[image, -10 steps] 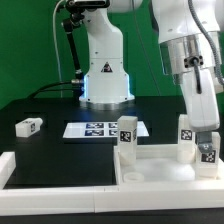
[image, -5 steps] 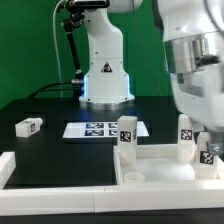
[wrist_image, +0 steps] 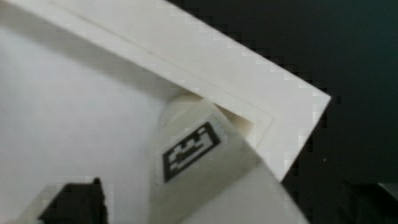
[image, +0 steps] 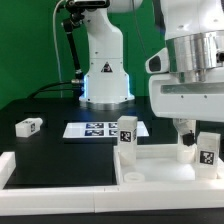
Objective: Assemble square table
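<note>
The square table's white slab (image: 160, 168) lies rim-up at the exterior view's lower right. Three white tagged legs stand on it: one at the back-left corner (image: 127, 135), one at the back (image: 186, 142) partly behind my gripper, and one at the right (image: 208, 150). A fourth leg (image: 28, 126) lies loose on the black table at the left. My gripper (image: 192, 127) hangs open just above the right-hand legs. In the wrist view a tagged leg (wrist_image: 199, 150) stands in the slab's corner (wrist_image: 267, 95), with my gripper (wrist_image: 228, 205) open around it and both dark fingers clear of it.
The marker board (image: 95, 130) lies flat behind the slab. A long white border rail (image: 60, 170) runs along the front and left. The robot's white base (image: 105, 70) stands at the back centre.
My gripper was shut on the right-hand leg a second ago. It has opened and let the leg go; the leg stays standing on the slab.
</note>
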